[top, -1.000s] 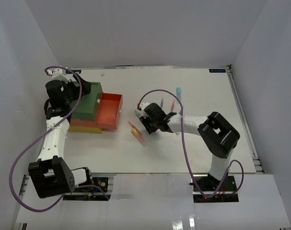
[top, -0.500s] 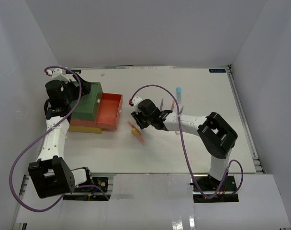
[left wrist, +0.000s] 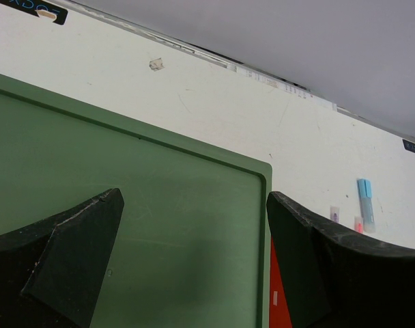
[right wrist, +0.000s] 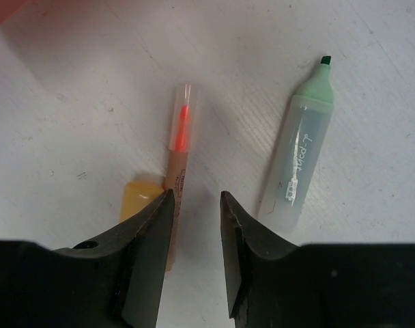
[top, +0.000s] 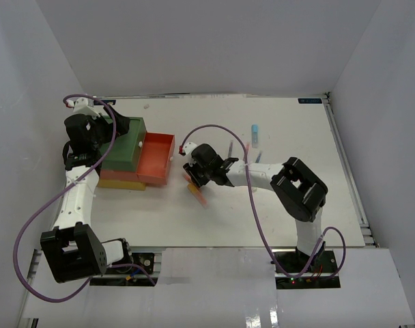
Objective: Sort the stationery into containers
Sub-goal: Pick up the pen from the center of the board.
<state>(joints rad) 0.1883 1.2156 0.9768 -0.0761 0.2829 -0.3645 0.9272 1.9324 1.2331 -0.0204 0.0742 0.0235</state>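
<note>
Stationery pick: orange pen (right wrist: 181, 147) lies on the table (right wrist: 71, 102), at the inner edge of the right gripper (right wrist: 196, 225), mint highlighter (right wrist: 299, 154) just beside.
Jaws sit narrowly apart, nothing clamped yet. We'd nudge over so the pen centres in the gap, avoid the yellow piece (right wrist: 140, 198) beside it, then close. Meanwhile the left gripper (left wrist: 194, 219) hangs wide open over the green bin (left wrist: 160, 225).

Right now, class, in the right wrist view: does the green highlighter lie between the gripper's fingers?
No, the green highlighter lies on the table outside both fingers.
</note>
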